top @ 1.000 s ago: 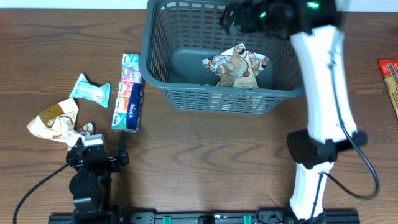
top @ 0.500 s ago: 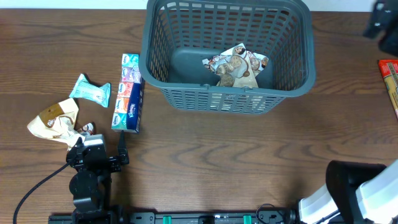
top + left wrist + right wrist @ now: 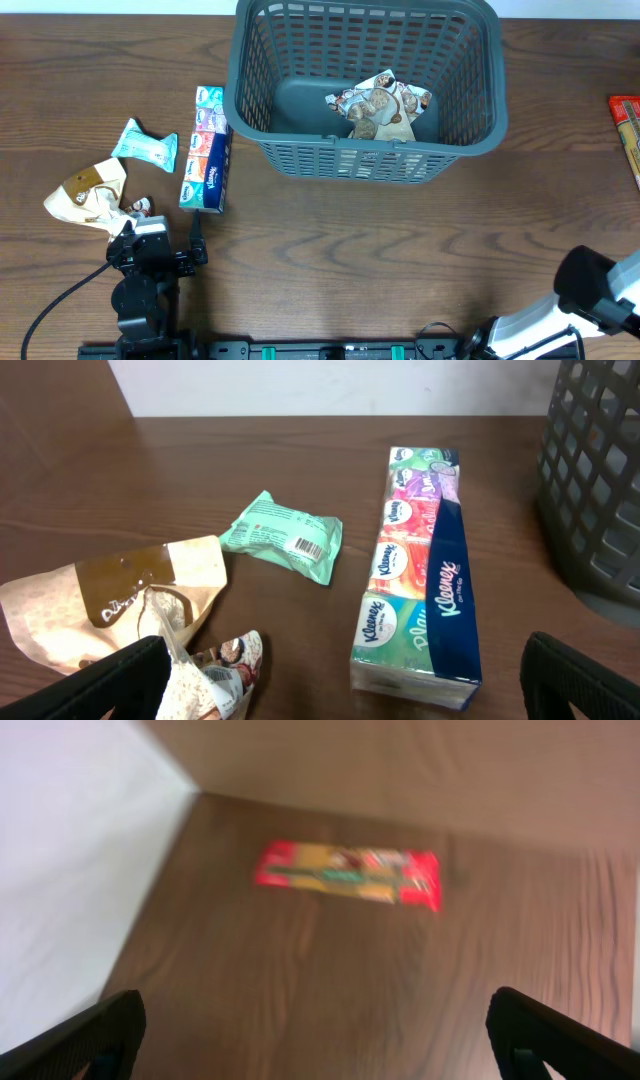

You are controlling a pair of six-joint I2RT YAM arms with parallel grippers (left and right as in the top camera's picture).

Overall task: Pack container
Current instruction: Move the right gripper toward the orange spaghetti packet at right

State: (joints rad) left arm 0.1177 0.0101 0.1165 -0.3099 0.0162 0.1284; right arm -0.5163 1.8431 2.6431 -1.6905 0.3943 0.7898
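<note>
The dark grey-blue basket [image 3: 368, 90] stands at the back middle of the table, with one patterned snack packet [image 3: 378, 105] inside it. Its wall shows at the right edge of the left wrist view [image 3: 600, 470]. My left gripper [image 3: 160, 245] rests open and empty at the front left, in front of a tissue multipack [image 3: 420, 575], a mint green packet [image 3: 283, 536] and a beige-brown bag [image 3: 120, 600]. My right gripper [image 3: 320, 1040] is open and empty, high at the front right, facing a red and yellow packet [image 3: 348, 875].
The tissue multipack [image 3: 207, 148], mint packet [image 3: 146, 145] and beige bag [image 3: 88, 192] lie left of the basket. The red and yellow packet [image 3: 627, 125] lies at the table's right edge. A small patterned packet [image 3: 225, 670] lies by my left fingers.
My right arm has pulled back from over the basket to the front right corner, leaving the patterned snack packet in the basket. The left arm has not moved.
</note>
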